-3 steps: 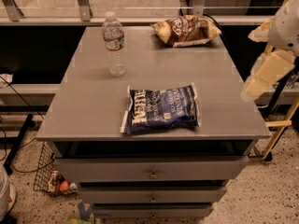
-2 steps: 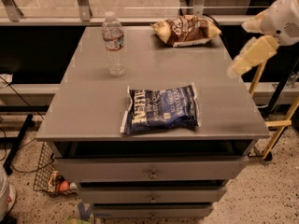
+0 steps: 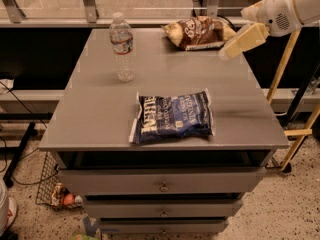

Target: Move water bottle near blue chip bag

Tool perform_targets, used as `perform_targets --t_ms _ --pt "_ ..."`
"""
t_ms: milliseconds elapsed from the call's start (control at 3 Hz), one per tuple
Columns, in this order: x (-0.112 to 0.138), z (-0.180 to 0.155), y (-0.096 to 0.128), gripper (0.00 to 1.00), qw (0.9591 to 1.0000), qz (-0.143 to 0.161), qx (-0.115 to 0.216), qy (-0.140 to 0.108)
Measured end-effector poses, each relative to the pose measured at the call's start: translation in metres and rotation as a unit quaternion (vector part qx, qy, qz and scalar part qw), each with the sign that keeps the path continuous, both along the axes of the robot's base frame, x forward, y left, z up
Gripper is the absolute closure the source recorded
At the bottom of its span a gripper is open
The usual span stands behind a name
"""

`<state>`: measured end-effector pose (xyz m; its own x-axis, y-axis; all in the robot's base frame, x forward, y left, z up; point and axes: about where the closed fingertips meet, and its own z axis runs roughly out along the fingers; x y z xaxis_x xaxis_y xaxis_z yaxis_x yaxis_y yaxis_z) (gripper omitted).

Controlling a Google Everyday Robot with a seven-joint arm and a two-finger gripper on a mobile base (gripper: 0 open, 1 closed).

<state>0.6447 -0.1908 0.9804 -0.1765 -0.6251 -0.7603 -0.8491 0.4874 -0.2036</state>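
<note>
The water bottle point(image 3: 122, 46), clear with a white cap and a red-and-blue label band, stands upright at the back left of the grey cabinet top point(image 3: 95, 119). The blue chip bag point(image 3: 172, 116) lies flat near the front middle of the top, about a hand's width to the front right of the bottle. My gripper point(image 3: 239, 42) hangs over the back right of the top, at the end of the white arm point(image 3: 287, 4), far to the right of the bottle and holding nothing that shows.
A brown and cream chip bag point(image 3: 197, 32) lies at the back right, just left of the gripper. The cabinet has drawers point(image 3: 163, 186) below. A wire basket point(image 3: 52, 189) stands on the floor at the left, wooden legs point(image 3: 287, 59) at the right.
The arm and gripper have moved left and back, from beside the cabinet's right edge to over its back right part. The bottle and both bags have not moved.
</note>
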Motion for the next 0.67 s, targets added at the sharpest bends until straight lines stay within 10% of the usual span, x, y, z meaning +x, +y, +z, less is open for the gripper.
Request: perform_targets --t_ms 667 --pt "0.028 -0.006 0.052 0.0 0.9992 0.0 0.022 -0.033"
